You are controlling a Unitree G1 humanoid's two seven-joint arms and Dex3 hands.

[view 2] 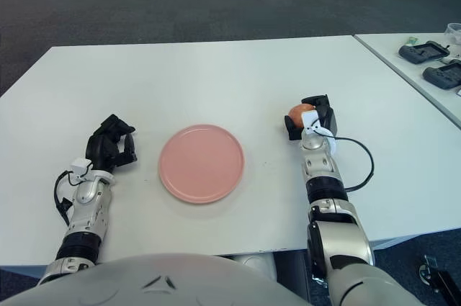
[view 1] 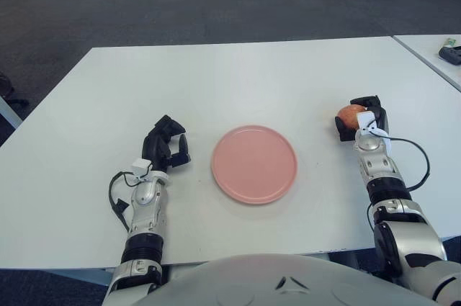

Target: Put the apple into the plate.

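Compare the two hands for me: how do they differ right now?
The right hand is closed around the apple, well to the right of the pink plate; the left hand has its fingers curled and holds nothing. The right hand is farther from the plate's rim; the left hand is close beside its left edge. Both hands are dark-fingered, on silver forearms, and show low over the white table.

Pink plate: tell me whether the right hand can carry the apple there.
Probably yes. The right hand already grips the apple, and only bare white table lies between it and the pink plate.
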